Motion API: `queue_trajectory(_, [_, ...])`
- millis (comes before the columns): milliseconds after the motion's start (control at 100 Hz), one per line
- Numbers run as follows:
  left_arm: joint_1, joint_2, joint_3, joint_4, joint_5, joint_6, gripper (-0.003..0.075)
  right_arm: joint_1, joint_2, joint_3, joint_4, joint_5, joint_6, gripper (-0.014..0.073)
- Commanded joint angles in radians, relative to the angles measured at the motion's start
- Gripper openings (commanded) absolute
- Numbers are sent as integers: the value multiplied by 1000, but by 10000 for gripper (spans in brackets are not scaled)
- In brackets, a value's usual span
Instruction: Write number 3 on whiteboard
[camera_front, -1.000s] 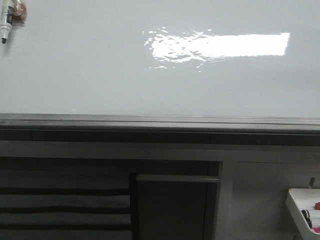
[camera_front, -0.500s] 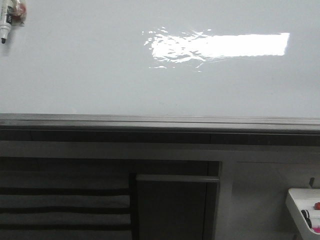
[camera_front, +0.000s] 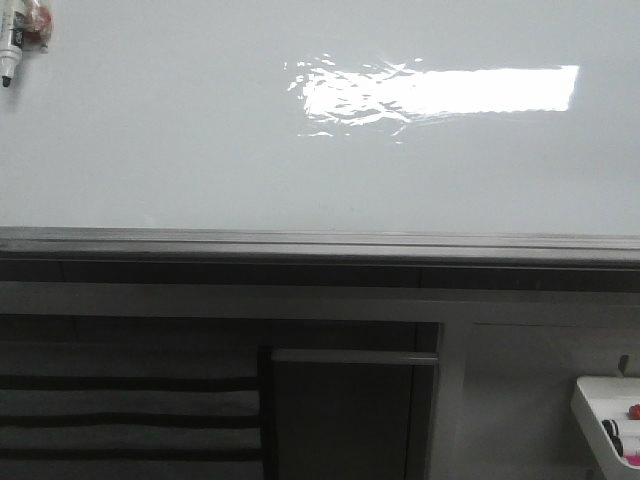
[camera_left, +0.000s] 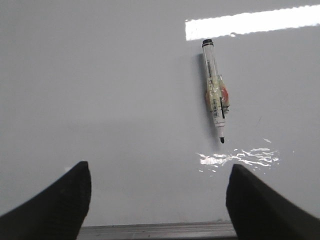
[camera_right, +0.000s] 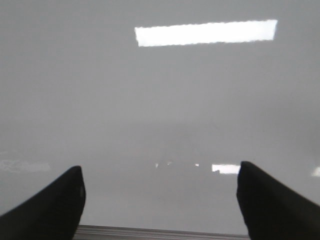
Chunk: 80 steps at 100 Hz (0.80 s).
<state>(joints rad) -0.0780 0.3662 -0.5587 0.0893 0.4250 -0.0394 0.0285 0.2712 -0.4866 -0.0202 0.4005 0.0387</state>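
The whiteboard (camera_front: 200, 150) fills the upper front view, glossy white with a bright rectangular glare and a grey bottom rail (camera_front: 320, 240). No number 3 shows on it. A marker (camera_front: 14, 40) with a black tip hangs on the board at its upper left; it also shows in the left wrist view (camera_left: 216, 95), tip down. My left gripper (camera_left: 159, 192) is open and empty, facing the board (camera_left: 100, 100) below and left of the marker. My right gripper (camera_right: 160, 195) is open and empty, facing bare board (camera_right: 160, 100). Neither gripper shows in the front view.
Below the rail are white cabinet panels (camera_front: 520, 380), a dark recess with a handle bar (camera_front: 350, 356) and dark slats (camera_front: 120, 420). A white tray (camera_front: 610, 415) with small coloured items sits at the lower right.
The front view has not shifted: the tray at lower right and the cabinet sit in the same places in frame. The marker stays in place.
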Motion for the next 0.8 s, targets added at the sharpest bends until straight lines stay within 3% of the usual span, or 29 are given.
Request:
queue_trajectory(0, [2,33,-33,-15,-104,-9,470,-5,21,-34,11,-77,-4,558])
queue_trajectory(210, [-47,192,-42,-23,-124,10,400,-5,21,-34,11,-77,-4,558])
queue_trajectory(410, [-108,392,-57,-23,-242,18,347,-5,21,-34,11,-77,-4,558])
queue_trajectory(790, [-110,736,-244,-89,-297,18,323,-5,21,-34,11,-77,-4,558])
